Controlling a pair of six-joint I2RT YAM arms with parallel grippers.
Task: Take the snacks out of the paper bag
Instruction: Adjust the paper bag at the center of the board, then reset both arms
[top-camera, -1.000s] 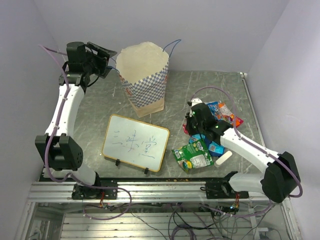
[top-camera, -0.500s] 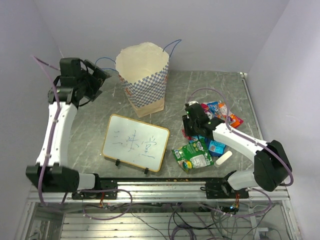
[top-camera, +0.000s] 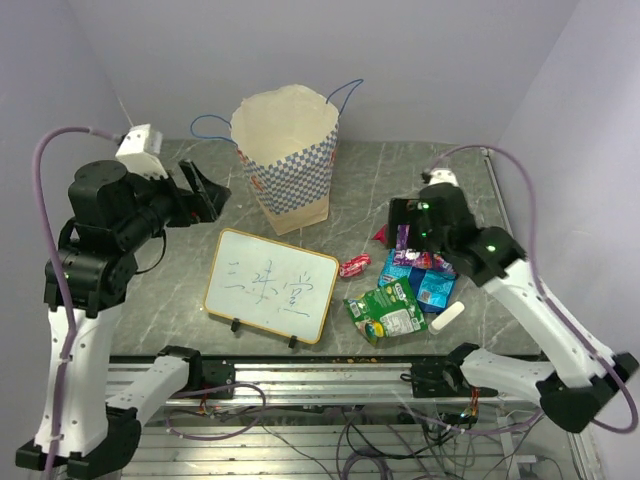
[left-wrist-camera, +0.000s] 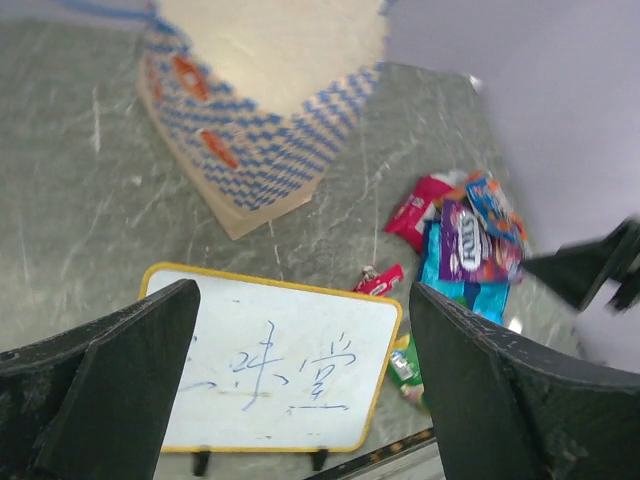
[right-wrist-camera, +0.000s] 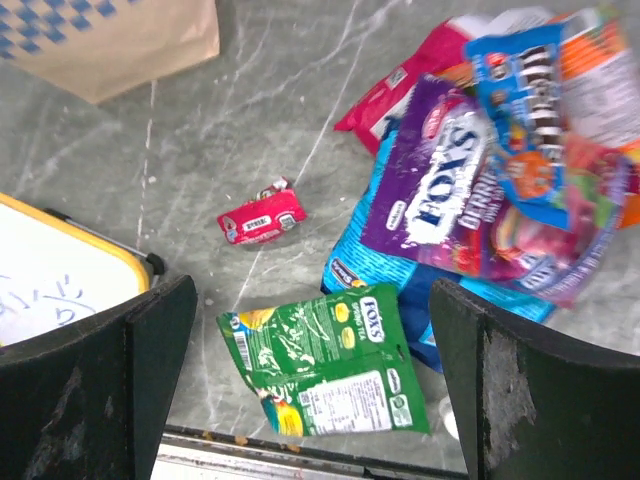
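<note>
Top external view: nearest the arm bases, a green packet (top-camera: 388, 312) lies flat on the worktop (top-camera: 180, 260). A white eraser (top-camera: 447, 317) sits just beside it, and a framed whiteboard (top-camera: 270, 285) stands to its left. Farther in, a small red candy (top-camera: 354, 266) lies alone near the board's corner. Beyond it, a purple packet (right-wrist-camera: 440, 190) overlaps a blue-teal packet (right-wrist-camera: 365, 265) in a loose pile with others. The right hand (top-camera: 400, 222) hovers over that pile, fingers spread, holding nothing. The left hand (top-camera: 207, 190) hangs raised, likewise spread and bare. It is near the paper bag (top-camera: 288, 150), which stands upright and open-mouthed at the far side.
</note>
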